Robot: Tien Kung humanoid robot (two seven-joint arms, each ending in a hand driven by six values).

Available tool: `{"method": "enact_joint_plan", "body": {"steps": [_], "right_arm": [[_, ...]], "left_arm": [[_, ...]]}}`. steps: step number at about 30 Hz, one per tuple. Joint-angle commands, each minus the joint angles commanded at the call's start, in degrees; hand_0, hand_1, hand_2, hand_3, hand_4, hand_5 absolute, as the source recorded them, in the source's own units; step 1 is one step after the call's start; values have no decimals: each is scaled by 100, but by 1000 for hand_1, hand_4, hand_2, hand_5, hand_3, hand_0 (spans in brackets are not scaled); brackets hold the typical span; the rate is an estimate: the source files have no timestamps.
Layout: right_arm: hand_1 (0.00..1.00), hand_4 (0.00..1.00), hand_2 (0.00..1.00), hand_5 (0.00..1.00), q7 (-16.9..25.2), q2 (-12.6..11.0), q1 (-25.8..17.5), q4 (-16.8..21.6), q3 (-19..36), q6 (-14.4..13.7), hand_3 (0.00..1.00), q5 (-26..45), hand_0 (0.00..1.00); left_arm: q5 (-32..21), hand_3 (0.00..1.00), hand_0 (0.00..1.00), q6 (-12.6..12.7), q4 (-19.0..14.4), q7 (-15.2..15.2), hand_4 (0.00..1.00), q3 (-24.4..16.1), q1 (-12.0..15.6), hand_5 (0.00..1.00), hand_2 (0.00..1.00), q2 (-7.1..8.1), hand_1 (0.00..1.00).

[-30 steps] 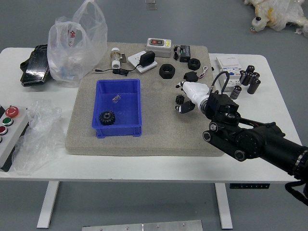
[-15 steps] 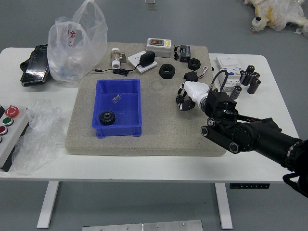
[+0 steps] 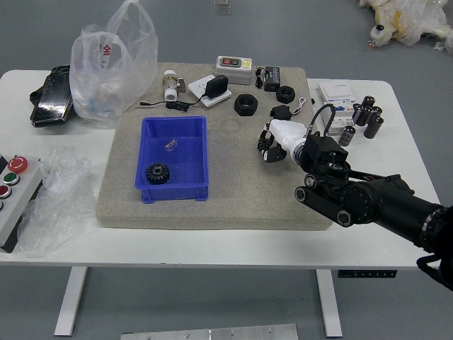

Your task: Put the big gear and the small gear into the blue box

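The right robot hand (image 3: 284, 137) grasps the small gear (image 3: 265, 144) (it is partly hidden), which may slip from this shallow grip before reaching the blue box (image 3: 173, 193) at nine o'clock, where the big gear (image 3: 158, 173) lies.

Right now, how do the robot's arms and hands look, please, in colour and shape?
Only the right arm is in view: thick and black, with round, pale-rimmed housings. The right hand has a smooth white shell and dark fingertips. A thin black cable loops up near the wrist.
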Motion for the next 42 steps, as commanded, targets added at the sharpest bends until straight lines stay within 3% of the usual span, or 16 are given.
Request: {"method": "enact_joint_plan", "body": {"steps": [8, 14, 18, 19, 24, 25, 30, 31, 36, 37, 42], "right_arm": [[528, 491, 432, 16, -88, -72, 36, 841, 217, -80, 517, -626, 354], [527, 504, 448, 5, -113, 145, 170, 1568, -104, -108, 525, -972, 353], [527, 504, 448, 5, -78, 299, 258, 1851, -277, -170, 525, -1165, 353], [598, 461, 637, 46, -67, 337, 277, 1883, -312, -182, 612, -1197, 379], [598, 461, 637, 46, -83, 425, 305, 1892, -418, -135, 612, -1214, 379], [745, 522, 822, 161, -91, 438, 302, 1882, -439, -124, 712, -1208, 439], [745, 522, 822, 161, -111, 482, 275, 1839, -499, -123, 712, -1178, 439], [781, 553, 862, 154, -113, 487, 272, 1832, -502, -127, 814, -1174, 456], [781, 553, 862, 154, -141, 487, 265, 1782, -502, -115, 814, -1165, 456], [793, 585, 875, 155, -148, 487, 263, 1777, -504, -110, 905, -1165, 466], [793, 585, 875, 155, -177, 485, 249, 1754, -474, -86, 905, -1182, 466]], "left_arm": [[6, 713, 656, 6, -5, 16, 679, -17, 19, 362, 573, 1, 576], [21, 713, 656, 4, -9, 24, 679, -29, 14, 362, 573, 10, 576], [43, 713, 656, -2, -11, 34, 679, -42, 13, 362, 573, 17, 576], [52, 712, 656, -4, -13, 40, 679, -49, 14, 362, 573, 19, 576], [73, 712, 656, -6, -17, 56, 679, -65, 19, 362, 573, 26, 576], [75, 712, 656, -6, -17, 57, 679, -67, 19, 361, 573, 27, 576], [84, 712, 656, -7, -18, 63, 679, -73, 19, 361, 573, 26, 576], [82, 711, 656, -8, -18, 62, 679, -71, 19, 362, 573, 26, 576], [77, 711, 656, -7, -17, 56, 679, -67, 12, 362, 573, 26, 576], [78, 711, 656, -8, -17, 57, 678, -67, 11, 361, 573, 26, 576], [79, 711, 656, -7, -17, 60, 678, -71, 11, 361, 573, 24, 576]]}}
